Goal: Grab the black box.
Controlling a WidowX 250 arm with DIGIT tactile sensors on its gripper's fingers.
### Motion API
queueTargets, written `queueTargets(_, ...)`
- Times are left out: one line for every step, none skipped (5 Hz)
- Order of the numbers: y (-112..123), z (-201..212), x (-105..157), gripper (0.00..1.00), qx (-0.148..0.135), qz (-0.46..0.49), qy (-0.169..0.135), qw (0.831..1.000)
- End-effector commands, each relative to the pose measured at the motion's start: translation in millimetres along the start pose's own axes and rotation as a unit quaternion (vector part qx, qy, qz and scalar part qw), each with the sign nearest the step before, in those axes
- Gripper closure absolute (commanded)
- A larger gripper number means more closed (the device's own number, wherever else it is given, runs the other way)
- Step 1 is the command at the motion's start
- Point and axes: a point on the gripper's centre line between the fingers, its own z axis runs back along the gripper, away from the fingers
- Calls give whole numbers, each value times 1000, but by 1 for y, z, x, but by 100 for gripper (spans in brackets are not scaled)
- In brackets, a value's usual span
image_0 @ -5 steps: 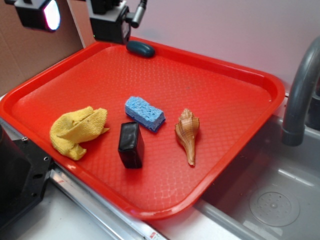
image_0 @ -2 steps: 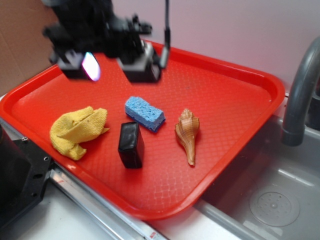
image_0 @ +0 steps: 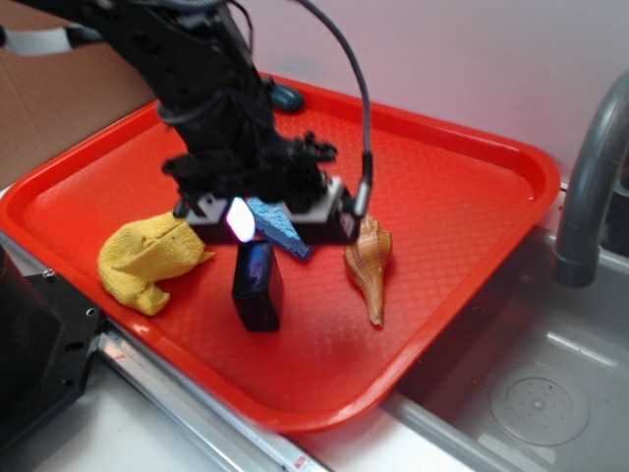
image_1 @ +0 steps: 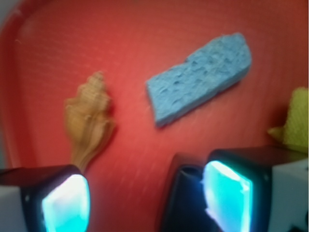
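Observation:
The black box (image_0: 257, 286) is a glossy black block standing on the red tray (image_0: 442, 187) near its front edge. In the wrist view it (image_1: 186, 203) shows at the bottom, just left of the right finger and partly hidden by it. My gripper (image_0: 270, 218) hangs open just above and behind the box, over the blue sponge (image_0: 285, 228). In the wrist view the gripper (image_1: 145, 205) is open with glowing cyan pads (image_1: 65, 205), and bare tray shows in most of the gap.
A yellow cloth (image_0: 147, 258) lies left of the box, and a brown seashell (image_0: 369, 265) to its right. A dark teal lump (image_0: 288, 96) sits at the tray's far rim. A sink and grey faucet (image_0: 590, 187) are at the right.
The arm has swung down and forward from the tray's far left corner to just above the sponge and the black box. The things on the tray have not moved.

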Motion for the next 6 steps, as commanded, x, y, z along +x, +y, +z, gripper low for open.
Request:
queueTargets(-17, 2, -13, 0, -2, -19, 28, 999)
queueTargets(-20, 15, -5, 0, -2, -26, 5, 1000)
queueTargets(-27, 62, 10, 0, 4, -31, -55, 998)
queueTargets(-34, 104, 17, 0, -19, -29, -107, 994)
queueTargets(-30, 96, 0, 0, -17, -15, -76, 997)
queueTargets(-23, 69, -24, 0, 0, -9, -5, 1000)
